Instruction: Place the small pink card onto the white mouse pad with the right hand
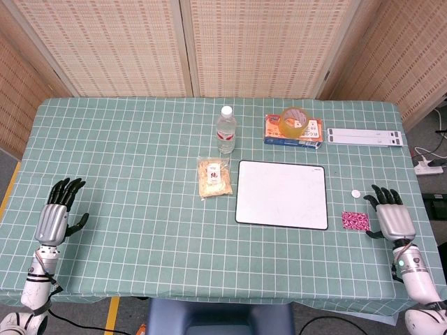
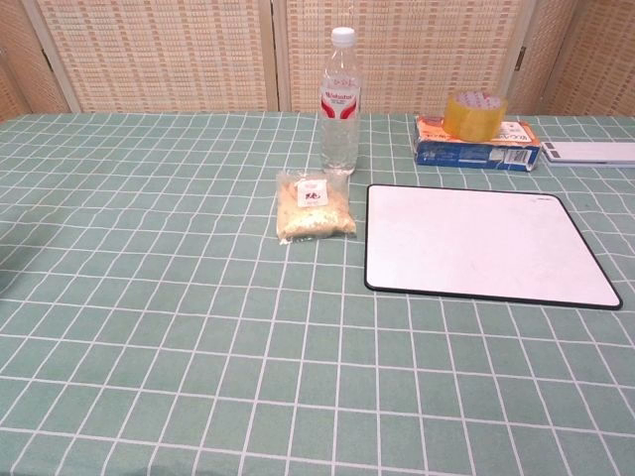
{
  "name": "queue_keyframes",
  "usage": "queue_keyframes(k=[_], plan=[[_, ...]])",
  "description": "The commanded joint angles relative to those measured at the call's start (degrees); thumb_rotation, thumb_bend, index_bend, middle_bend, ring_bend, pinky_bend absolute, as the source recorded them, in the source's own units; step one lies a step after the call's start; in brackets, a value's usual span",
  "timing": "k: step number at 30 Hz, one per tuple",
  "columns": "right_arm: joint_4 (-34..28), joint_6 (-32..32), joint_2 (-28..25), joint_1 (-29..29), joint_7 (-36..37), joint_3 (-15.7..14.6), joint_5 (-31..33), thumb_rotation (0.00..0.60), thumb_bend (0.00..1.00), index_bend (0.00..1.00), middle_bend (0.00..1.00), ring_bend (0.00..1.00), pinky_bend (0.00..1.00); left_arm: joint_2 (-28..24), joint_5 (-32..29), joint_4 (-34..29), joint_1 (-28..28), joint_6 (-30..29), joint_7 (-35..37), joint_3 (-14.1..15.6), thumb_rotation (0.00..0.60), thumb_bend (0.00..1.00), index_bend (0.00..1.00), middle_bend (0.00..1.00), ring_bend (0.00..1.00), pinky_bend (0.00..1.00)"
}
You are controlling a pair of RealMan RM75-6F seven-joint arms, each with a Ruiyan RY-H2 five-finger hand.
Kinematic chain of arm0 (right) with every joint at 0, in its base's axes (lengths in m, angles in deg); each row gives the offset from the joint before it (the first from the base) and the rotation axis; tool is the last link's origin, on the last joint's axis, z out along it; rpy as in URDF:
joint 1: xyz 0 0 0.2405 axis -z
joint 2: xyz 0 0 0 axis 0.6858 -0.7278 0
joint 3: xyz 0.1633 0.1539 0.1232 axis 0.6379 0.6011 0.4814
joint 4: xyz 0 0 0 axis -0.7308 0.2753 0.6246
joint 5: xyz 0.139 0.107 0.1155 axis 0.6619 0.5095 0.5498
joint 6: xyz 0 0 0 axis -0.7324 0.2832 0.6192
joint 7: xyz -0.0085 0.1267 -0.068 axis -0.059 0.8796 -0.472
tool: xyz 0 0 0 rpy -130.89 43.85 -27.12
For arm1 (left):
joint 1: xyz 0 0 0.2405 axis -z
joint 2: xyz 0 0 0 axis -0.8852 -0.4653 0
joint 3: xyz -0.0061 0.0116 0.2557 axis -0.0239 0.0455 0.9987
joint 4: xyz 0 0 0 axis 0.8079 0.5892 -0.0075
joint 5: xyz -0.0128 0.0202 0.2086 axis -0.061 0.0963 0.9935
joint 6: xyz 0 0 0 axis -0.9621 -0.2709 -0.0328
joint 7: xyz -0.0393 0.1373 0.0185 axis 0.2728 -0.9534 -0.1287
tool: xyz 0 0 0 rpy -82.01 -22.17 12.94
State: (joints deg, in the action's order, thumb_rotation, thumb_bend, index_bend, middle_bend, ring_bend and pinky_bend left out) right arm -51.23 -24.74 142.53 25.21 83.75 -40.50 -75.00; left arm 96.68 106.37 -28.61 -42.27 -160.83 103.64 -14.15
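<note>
**Moving beside the pink card, right hand empty**

Lying flat on the green checked tablecloth [image 1: 140,139], the small pink card [image 1: 355,221] sits near the surface's right edge, well clear of the white mouse pad [image 1: 282,194] and just beside the right hand [image 1: 394,218]. That hand is palm down with its dark fingers [image 1: 380,196] spread apart and holding nothing; whether the thumb tip touches the card's edge is too fine to make out from the head view. The card shows a speckled pink pattern, its detail too small to read. A small white round disc [image 1: 355,193] lies between the mouse pad and the right hand's fingertips.

The left hand [image 1: 54,218] hovers near the surface's left edge, silver-backed, fingers fanned open and empty. Both forearms are cut off by the bottom of the head view, and the chest view shows neither hand nor the card.

The mouse pad is a smooth white rectangle with rounded corners and a thin black border; in the chest view its right corner [image 2: 595,288] runs close to the frame edge. Left of it lies a crinkled clear snack packet [image 1: 214,177] with pale contents and a small label. Behind that stands a clear plastic water bottle [image 1: 225,130] with a white cap. A roll of yellow translucent tape [image 1: 294,122] sits on an orange and blue box [image 1: 293,132]. Right of the box lies a long white flat bar [image 1: 365,137], cut off in the chest view. Woven reed screens [image 1: 209,42] close the background.
</note>
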Motion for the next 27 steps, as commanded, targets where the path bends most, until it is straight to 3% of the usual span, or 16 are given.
queue_keyframes(k=[1, 13, 27], plan=[[-2.8, -3.6, -1.4, -1.4, -4.1, 0.3, 2.9, 0.6, 0.05, 0.23, 0.0, 0.0, 0.0, 0.0, -0.1, 0.0, 0.1, 0.4, 0.1, 0.0, 0.6, 0.27, 0.14, 0.09, 0.0, 0.0], [-4.0, -6.5, -0.4, -3.2, -10.1, 0.6, 6.7, 0.6, 0.07, 0.29, 0.0, 0.0, 0.0, -0.2, -0.3, -0.5, 1.0, 2.2, 1.1, 0.1, 0.6, 0.27, 0.14, 0.09, 0.0, 0.0], [-2.3, -8.1, 1.2, -4.2, -10.5, 0.5, 8.0, 0.6, 0.09, 0.32, 0.0, 0.0, 0.0, -0.8, -0.3, -1.9, 0.6, 1.2, 0.8, 0.0, 0.6, 0.27, 0.14, 0.09, 0.0, 0.0]])
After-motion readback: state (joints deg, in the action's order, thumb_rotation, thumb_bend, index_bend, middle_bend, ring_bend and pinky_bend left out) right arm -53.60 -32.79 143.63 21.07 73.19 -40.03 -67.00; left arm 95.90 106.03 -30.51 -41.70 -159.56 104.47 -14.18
